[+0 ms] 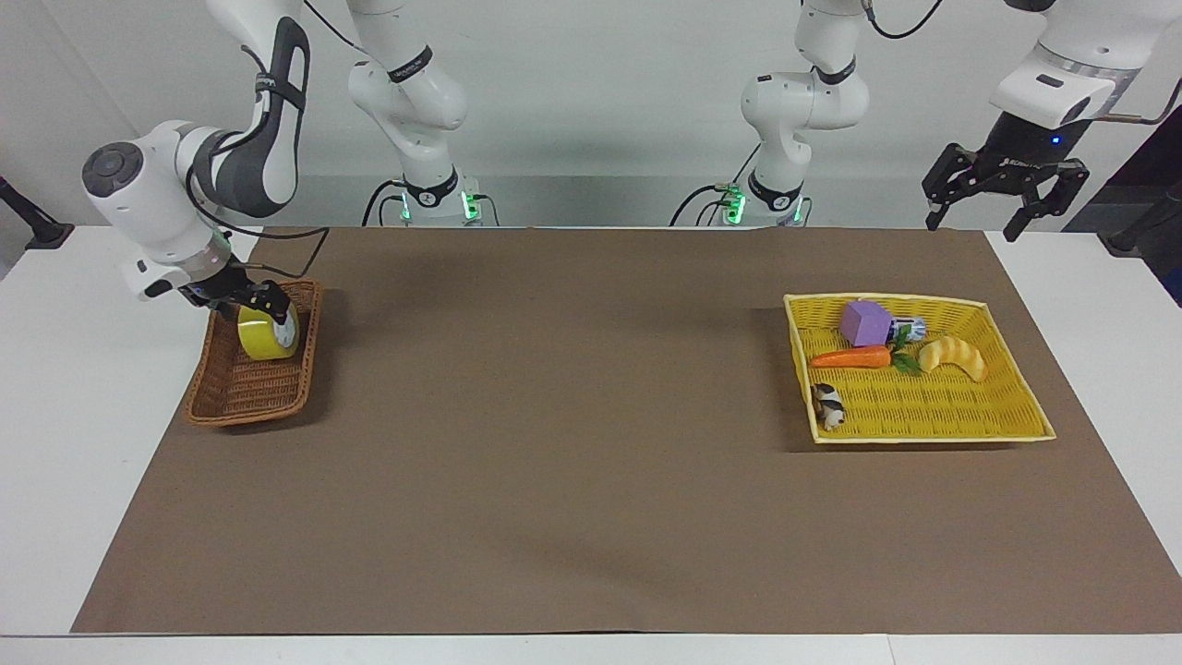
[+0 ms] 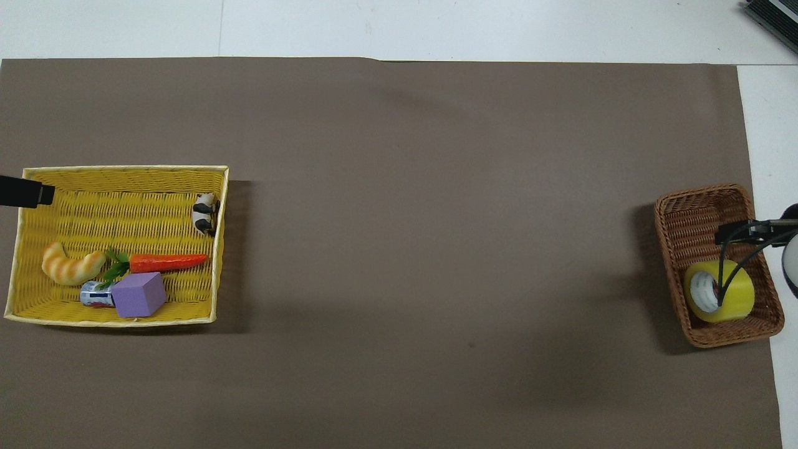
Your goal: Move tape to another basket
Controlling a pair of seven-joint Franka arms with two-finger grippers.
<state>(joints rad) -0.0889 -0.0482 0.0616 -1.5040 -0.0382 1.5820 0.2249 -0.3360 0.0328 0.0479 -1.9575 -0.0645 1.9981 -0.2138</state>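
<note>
Right gripper (image 1: 251,300), fingers spread, over tape (image 1: 266,334) in brown basket (image 1: 242,392); left gripper (image 1: 1002,196) waits, spread, above table corner.

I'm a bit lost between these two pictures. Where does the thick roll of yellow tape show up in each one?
Facing view: the thick roll of yellow tape sits toward the picture's left edge, in the end of the narrow brown wicker basket nearer the robots.
Overhead view: the tape sits toward the right edge, low in the same basket.
Shared landmark: that brown wicker basket; the wide yellow woven basket lies at the table's other end in both.
</note>
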